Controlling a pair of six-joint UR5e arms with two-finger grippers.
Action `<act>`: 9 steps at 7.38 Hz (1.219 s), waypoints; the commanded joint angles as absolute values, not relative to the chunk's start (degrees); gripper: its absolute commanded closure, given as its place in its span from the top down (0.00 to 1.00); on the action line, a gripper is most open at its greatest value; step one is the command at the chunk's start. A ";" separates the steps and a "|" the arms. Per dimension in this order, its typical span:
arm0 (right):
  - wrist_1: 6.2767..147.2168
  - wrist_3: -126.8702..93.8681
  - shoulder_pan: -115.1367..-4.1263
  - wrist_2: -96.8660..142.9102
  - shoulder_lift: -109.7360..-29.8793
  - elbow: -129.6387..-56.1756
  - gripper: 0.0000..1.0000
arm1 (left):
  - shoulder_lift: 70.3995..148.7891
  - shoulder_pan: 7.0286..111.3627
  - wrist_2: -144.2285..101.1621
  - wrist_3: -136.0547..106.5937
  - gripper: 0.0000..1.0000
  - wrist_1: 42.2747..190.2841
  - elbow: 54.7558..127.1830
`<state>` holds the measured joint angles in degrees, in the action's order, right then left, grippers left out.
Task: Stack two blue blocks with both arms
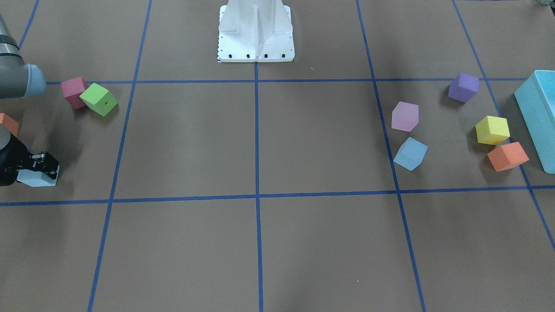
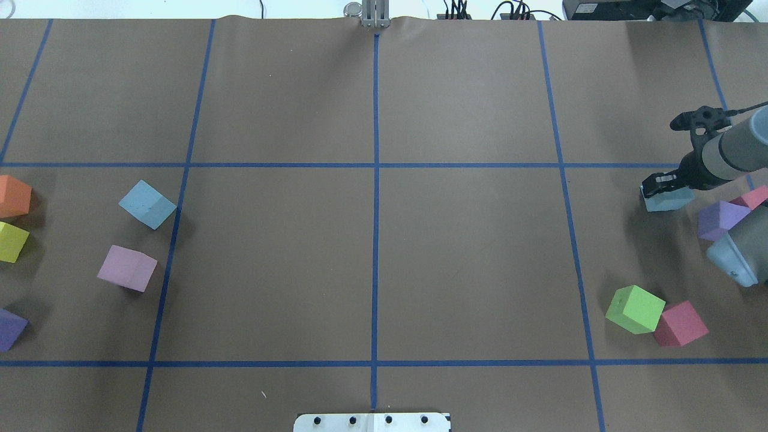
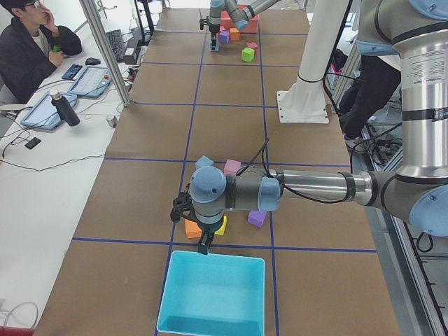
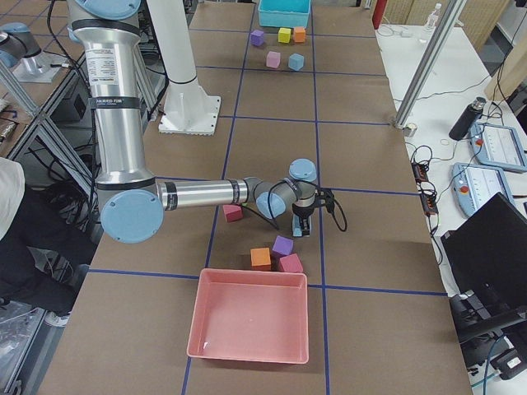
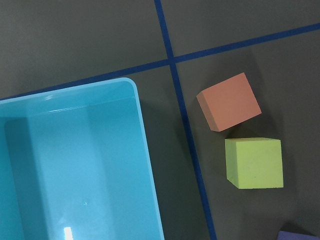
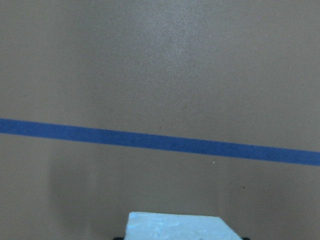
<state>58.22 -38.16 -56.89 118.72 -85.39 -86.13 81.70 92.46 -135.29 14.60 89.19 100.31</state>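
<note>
One sky-blue block (image 1: pixel 410 153) lies free on the table on my left side, and it also shows in the overhead view (image 2: pixel 147 204). The other blue block (image 1: pixel 37 179) sits between the fingers of my right gripper (image 1: pixel 38 167), low at the table. From overhead the right gripper (image 2: pixel 663 183) stands over this block (image 2: pixel 669 202). The block's top (image 6: pixel 175 227) fills the bottom edge of the right wrist view. My left gripper (image 3: pixel 204 245) hangs over the rim of the turquoise box (image 3: pixel 210 297). I cannot tell whether it is open or shut.
Green (image 2: pixel 636 309), red (image 2: pixel 680 324) and purple (image 2: pixel 720 219) cubes lie near the right arm, with a pink tray (image 4: pixel 198 329) beyond. Lilac (image 2: pixel 127 268), yellow (image 5: pixel 253 162), orange (image 5: pixel 229 101) and purple (image 1: pixel 463 87) cubes lie by the turquoise box (image 1: pixel 537 121). The white base column (image 1: pixel 256 30) stands mid-table.
</note>
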 commanded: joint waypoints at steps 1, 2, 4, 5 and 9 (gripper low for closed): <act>58.71 -38.23 -56.69 118.91 -84.38 -91.29 0.00 | 81.48 92.46 -135.26 14.33 0.99 91.14 99.93; 59.06 -39.10 -56.17 119.00 -82.03 -92.80 0.00 | 81.47 92.46 -135.26 14.33 0.99 91.14 99.76; 60.46 -55.45 -47.08 117.87 -71.43 -92.03 0.00 | 81.39 92.55 -135.18 14.33 0.99 91.14 99.58; 65.52 -63.55 -44.32 115.51 -66.50 -93.07 0.00 | 81.39 92.55 -135.18 14.33 0.99 91.14 99.58; 87.18 -80.04 -28.32 99.76 -42.69 -85.14 0.00 | 81.30 92.55 -135.18 14.33 0.99 91.14 99.23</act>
